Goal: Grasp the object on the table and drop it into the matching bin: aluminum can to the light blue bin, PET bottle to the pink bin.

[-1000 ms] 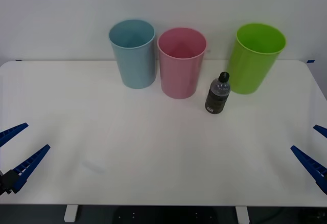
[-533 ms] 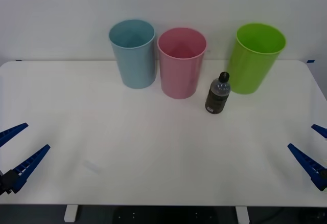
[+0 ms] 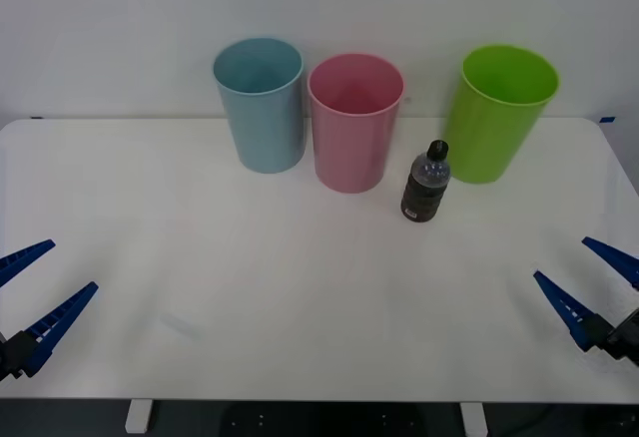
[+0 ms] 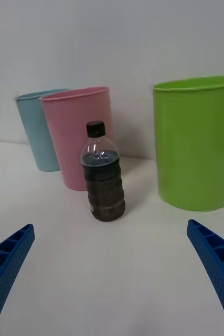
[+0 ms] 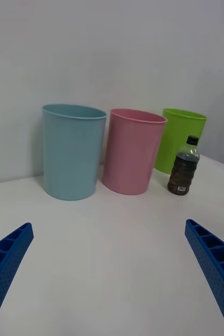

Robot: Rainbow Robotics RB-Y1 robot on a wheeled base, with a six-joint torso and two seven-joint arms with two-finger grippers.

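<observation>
Brightness: even and bright, soft overhead light across the white desk (image 3: 300,297).
Shadows: faint and short, just behind the pink bin (image 3: 354,123), the light blue bin (image 3: 261,104) and the lime green bin (image 3: 496,113).
Glare: a mild sheen on the PET bottle (image 4: 103,173), at its clear shoulder.
Focus: bins and bottle crisp in the front view; near fingertips (image 4: 7,268) slightly soft.

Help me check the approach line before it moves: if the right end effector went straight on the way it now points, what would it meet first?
Most likely the PET bottle: it stands upright near the middle of the right end effector's open fingers, with bare table between. The pink bin stands behind it, though depth is uncertain.
</observation>
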